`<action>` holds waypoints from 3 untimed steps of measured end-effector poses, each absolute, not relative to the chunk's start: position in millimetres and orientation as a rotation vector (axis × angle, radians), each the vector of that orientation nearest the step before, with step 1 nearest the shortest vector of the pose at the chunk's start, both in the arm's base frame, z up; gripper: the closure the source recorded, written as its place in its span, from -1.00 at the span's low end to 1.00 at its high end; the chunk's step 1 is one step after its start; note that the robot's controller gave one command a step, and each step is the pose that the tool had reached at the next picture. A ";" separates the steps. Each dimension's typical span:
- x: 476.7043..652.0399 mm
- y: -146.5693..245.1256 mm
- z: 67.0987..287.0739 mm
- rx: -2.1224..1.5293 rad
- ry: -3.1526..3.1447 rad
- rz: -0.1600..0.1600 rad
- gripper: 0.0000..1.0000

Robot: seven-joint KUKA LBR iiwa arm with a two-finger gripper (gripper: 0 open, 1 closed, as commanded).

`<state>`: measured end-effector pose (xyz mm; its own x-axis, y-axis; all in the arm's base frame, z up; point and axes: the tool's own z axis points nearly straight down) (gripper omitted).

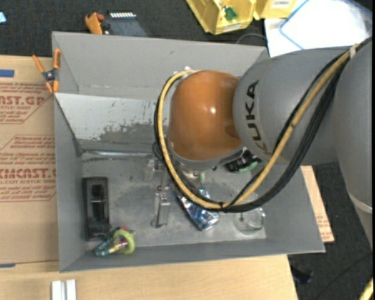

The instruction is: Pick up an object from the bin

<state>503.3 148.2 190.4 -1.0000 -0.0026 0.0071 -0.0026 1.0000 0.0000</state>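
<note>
Currently, the gripper [160, 212] stands low over the floor of the grey metal bin [112, 114], under the arm's orange cover [203, 120]. Whether it is wide or narrow cannot be told. Nearest thing: a crumpled blue-and-white packet [200, 219], just beside it, mid-floor. A black rectangular block [95, 206] lies by the left wall, a green-yellow toy [115, 242] near it, and a clear cup [250, 220] at the right. A black surface [144, 5] shows beyond the bin at the top and right.

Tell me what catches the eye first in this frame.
The arm's big orange cover hangs over the middle of the bin. On the floor at the left lies a black block with a green and yellow toy beside it; a blue wrapper lies just below the cover.
</note>
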 end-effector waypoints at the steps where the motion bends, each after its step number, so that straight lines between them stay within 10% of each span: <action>1: 505.1 147.3 194.9 0.001 -3.142 -0.002 -1.00; 2: 486.2 195.1 96.8 0.046 -3.138 0.003 -1.00; 3: 480.8 217.5 115.8 0.387 -3.124 0.003 -1.00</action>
<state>480.8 217.5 115.8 -0.9698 -0.2439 -0.0058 -0.2439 0.9698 -0.0025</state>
